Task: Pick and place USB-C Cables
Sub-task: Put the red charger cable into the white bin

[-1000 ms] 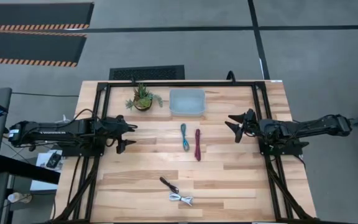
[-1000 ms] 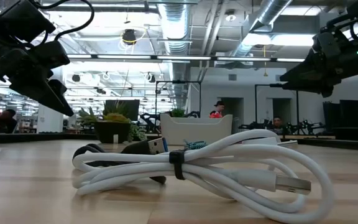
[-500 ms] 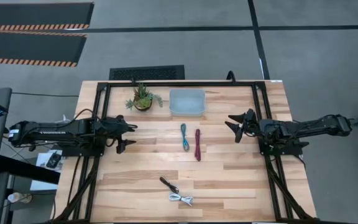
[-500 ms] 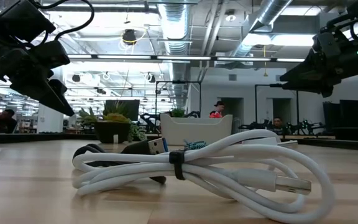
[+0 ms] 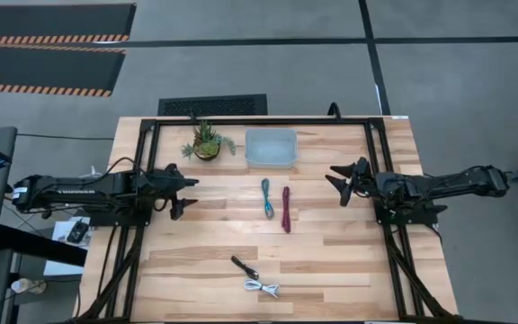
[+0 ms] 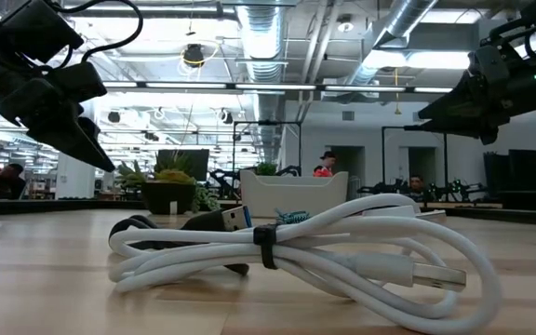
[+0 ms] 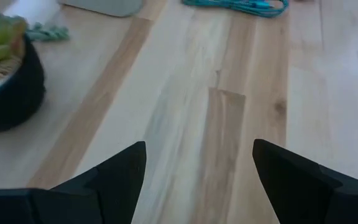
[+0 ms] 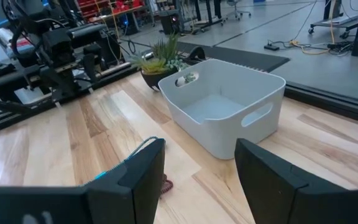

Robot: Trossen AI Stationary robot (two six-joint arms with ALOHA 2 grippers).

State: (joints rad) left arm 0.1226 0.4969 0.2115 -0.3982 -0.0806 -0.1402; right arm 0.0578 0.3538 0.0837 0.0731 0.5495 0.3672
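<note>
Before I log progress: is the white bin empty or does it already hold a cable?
Empty. The right wrist view shows the white bin's bare floor; all four cables lie on the table.

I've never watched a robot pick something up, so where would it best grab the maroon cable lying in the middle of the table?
Probably at its middle, coming straight down from above. The maroon cable lies flat as a thin, straight bundle, so the fingers should close across its narrow width. The teal cable lies close alongside on one side, leaving little room there. Both the left end effector and right end effector are open and empty.
</note>
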